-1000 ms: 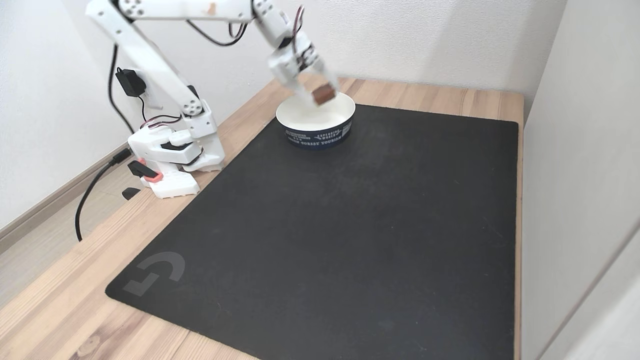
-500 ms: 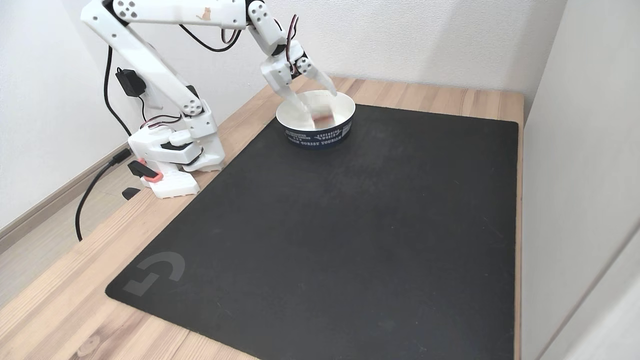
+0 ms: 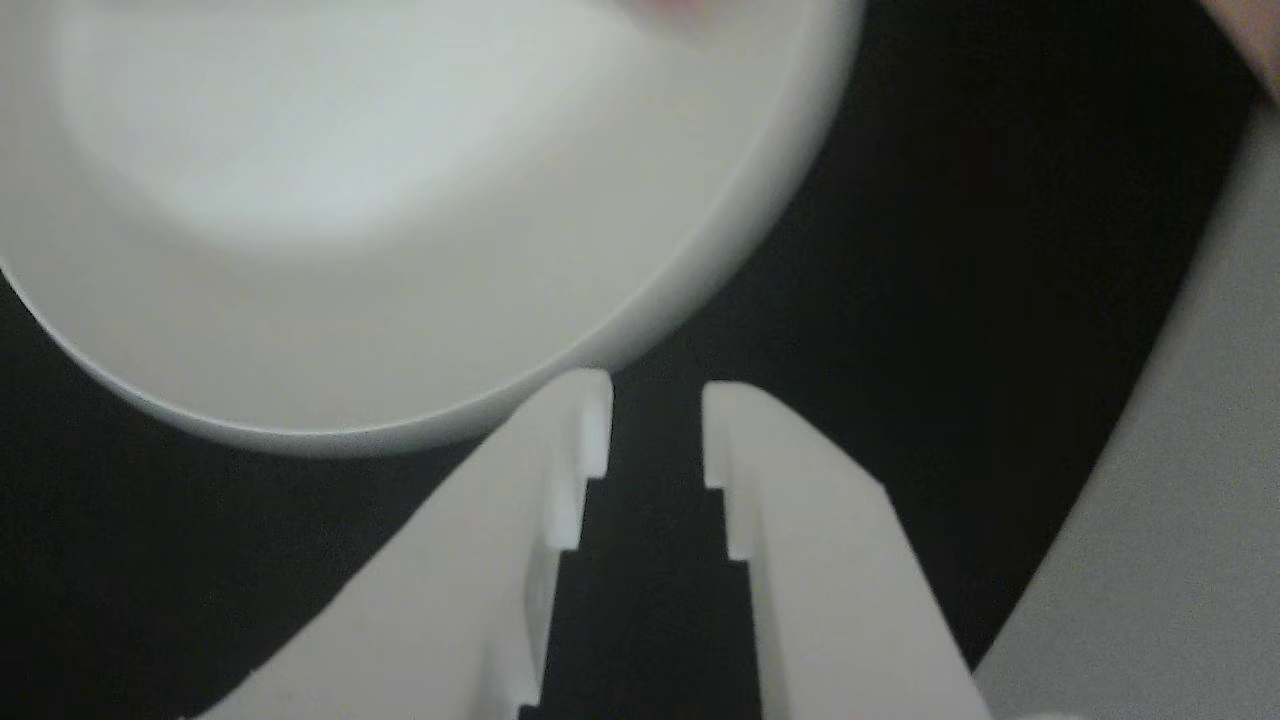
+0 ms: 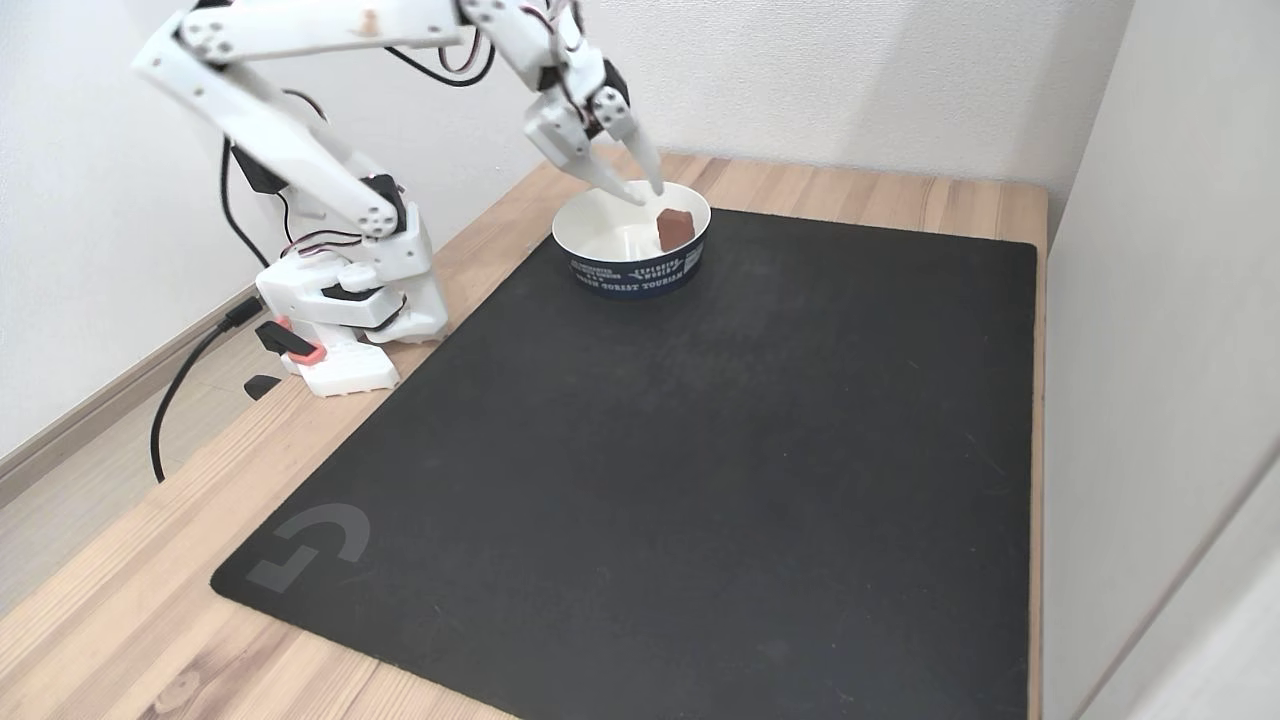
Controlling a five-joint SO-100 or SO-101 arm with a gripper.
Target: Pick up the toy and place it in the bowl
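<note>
1. The toy is a small red-brown block lying inside the bowl, toward the right side of its white interior, in the upper middle of the fixed view.
2. It looks rigid and light, with flat faces and softened edges; a judgement only, but it should neither deform nor break under a pinch. Two opposite flat faces would be the sensible place to hold it, and smooth sides might let it slip if caught by a corner.
3. The gripper hangs just above the bowl's far rim, fingers pointing down and parted a little, with nothing between them.
4. In the other view the gripper rises from the bottom centre of the frame, a narrow dark gap between its stepped fingers; it is released and touches nothing, and the bowl's pale rim curves across the upper left.
5. With the block resting in the bowl and the fingers empty, the placing appears done.
</note>
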